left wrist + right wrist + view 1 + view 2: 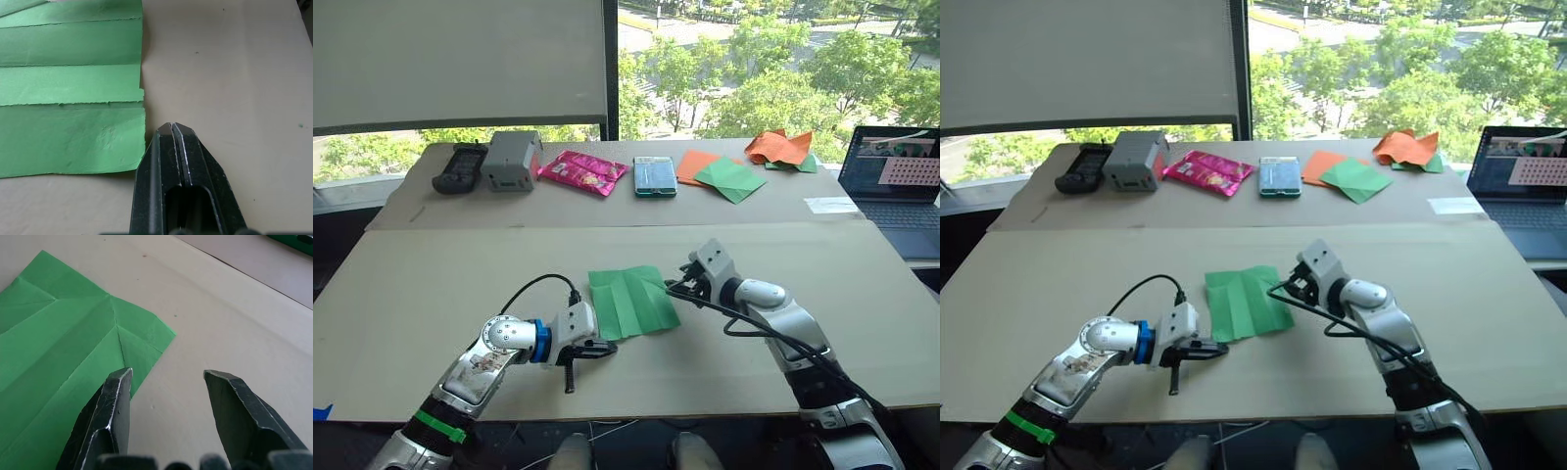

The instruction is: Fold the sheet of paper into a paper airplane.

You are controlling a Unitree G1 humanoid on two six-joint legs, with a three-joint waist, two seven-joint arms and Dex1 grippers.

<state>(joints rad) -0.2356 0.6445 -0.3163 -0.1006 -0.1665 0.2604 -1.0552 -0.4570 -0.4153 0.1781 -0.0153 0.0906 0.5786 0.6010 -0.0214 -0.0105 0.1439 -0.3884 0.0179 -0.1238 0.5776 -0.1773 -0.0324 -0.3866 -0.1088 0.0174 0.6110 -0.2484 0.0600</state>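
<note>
We see the sheet of paper (632, 302) lying flat and opened out on the table (431, 284), near the front middle of the board, its surface crossed by straight crease lines that run lengthwise, with short diagonal creases at one corner. No wedge shape exists yet, so we judge the folding to be at an early stage: the creases are there, but the sheet is spread open and a fold has to be made again.

At 8 o'clock from the sheet, the left pincer (590, 350) sits low on the table with its two black fingers pressed together and empty; in the left wrist view its tip (172, 128) lies just beside the sheet's near corner, not on it. At 3 o'clock, the right pincer (166, 377) has its fingers apart, one finger (113, 404) over the green edge and the other over bare table, straddling that edge without gripping it.

We judge the next move calls for the right pincer to catch the edge and carry it over along a crease, while the left presses the paper down so it does not slide. The thin paper may be hard to lift off the flat board.

The left arm reaches in from 7 o'clock with the forearm low and the wrist turned inward; the right arm comes from 5 o'clock, elbow bent, wrist angled down toward the sheet.
</note>
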